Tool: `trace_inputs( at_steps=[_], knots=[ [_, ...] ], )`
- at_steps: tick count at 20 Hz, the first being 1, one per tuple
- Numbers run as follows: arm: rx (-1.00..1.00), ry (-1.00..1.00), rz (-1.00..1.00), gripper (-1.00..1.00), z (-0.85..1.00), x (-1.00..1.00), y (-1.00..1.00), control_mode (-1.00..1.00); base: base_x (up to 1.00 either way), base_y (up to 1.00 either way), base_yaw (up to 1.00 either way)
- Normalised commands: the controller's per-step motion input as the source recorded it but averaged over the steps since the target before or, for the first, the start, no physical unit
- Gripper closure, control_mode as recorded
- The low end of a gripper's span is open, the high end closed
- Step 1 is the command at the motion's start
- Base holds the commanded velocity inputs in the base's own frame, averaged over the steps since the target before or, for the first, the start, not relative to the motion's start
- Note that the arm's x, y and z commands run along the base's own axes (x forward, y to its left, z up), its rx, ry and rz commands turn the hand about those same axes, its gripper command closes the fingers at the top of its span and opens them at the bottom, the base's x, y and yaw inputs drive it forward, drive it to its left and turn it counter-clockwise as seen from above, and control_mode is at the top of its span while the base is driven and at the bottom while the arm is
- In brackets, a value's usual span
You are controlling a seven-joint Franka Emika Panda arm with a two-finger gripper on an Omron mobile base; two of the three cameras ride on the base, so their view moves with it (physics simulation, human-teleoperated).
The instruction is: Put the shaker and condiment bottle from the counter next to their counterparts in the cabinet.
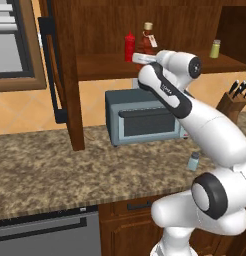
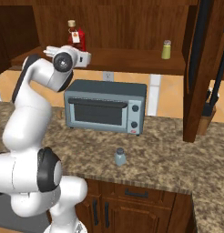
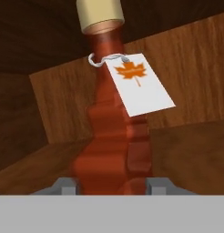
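1. Hand view: gripper [image 3: 112,185] clamps the condiment bottle [image 3: 114,136] at its base
2. Bottle stands over the cabinet [image 1: 102,65] shelf's left end, beside the red squeeze bottle [image 1: 129,46]
3. Shaker [image 2: 119,156] sits near the counter [image 2: 168,159] front edge

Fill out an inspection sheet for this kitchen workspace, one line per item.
Surface: speckled granite counter, with the toaster oven standing on it.
Job's things: condiment bottle inside the cabinet, at the shelf beside the red squeeze bottle; blue-grey shaker on the counter near its front edge; yellow-green shaker further along the shelf.
Clutter: knife block at the counter's far end.
Tool: tool shut on the condiment bottle's lower body.
Cables: nothing seen.
Surroundings: open cabinet door with a black bar handle; wall outlet behind the toaster oven; dark drawers below.
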Motion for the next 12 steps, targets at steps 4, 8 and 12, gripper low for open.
trace_inputs(
  at_steps=[4, 8, 12],
  knots=[
    [0.0, 0.0, 0.0, 1.0, -0.19, 0.42, 0.0, -1.0, 0.0, 0.0, 0.0],
    [0.0, 0.01, 0.0, 1.0, -0.28, 0.43, 0.0, -1.0, 0.0, 0.0, 0.0],
    [0.0, 0.0, 0.0, 1.0, -0.28, 0.41, 0.0, -1.0, 0.0, 0.0, 0.0]
  ],
)
